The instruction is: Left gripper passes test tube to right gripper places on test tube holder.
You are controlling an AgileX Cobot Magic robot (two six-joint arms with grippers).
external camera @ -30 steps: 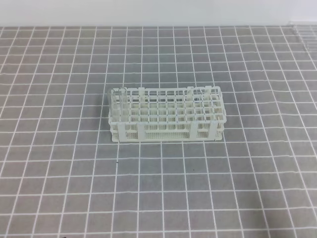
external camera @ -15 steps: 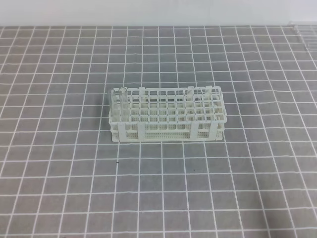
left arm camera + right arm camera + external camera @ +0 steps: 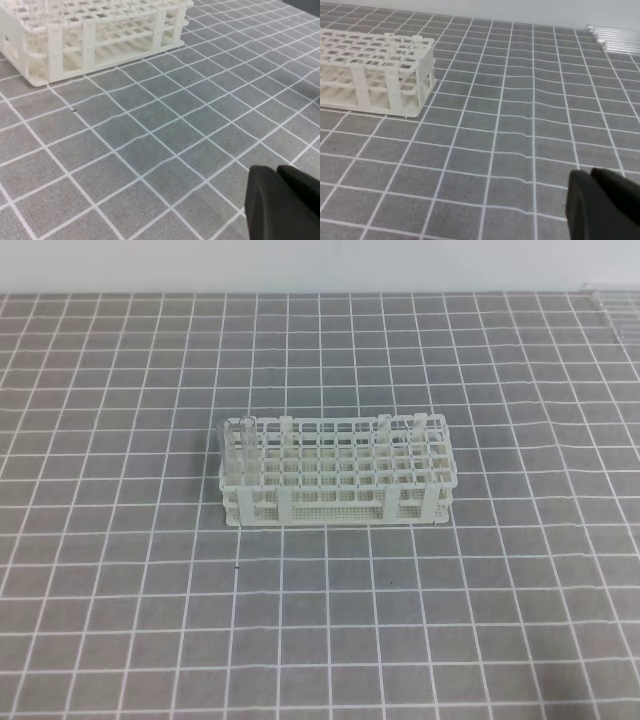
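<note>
Exterior high view shows a table (image 3: 120, 620) covered by a grey mat ruled with a white grid, running back to a plain pale wall (image 3: 320, 265). The test tube holder (image 3: 335, 472) sits near the middle of the mat, its long axis running left to right across the view, its grid of square holes facing up. At its left end a clear test tube (image 3: 232, 445) seems to stand upright in a corner hole, though it is faint and hard to make out. At the far right edge of the mat lies a small group of clear tubes (image 3: 610, 295), side by side.

Neither claw appears in that view. From the left wrist view, only a black part of the left claw (image 3: 282, 202) shows at the lower right corner, low over the mat and well apart from the holder (image 3: 95, 35); I cannot tell how far it is open or whether it holds anything. The right wrist view shows the same of the right claw (image 3: 602, 205): a black corner, state unclear. There the holder (image 3: 375, 70) lies to the upper left, and the clear tubes (image 3: 615, 37) lie at the upper right.
</note>
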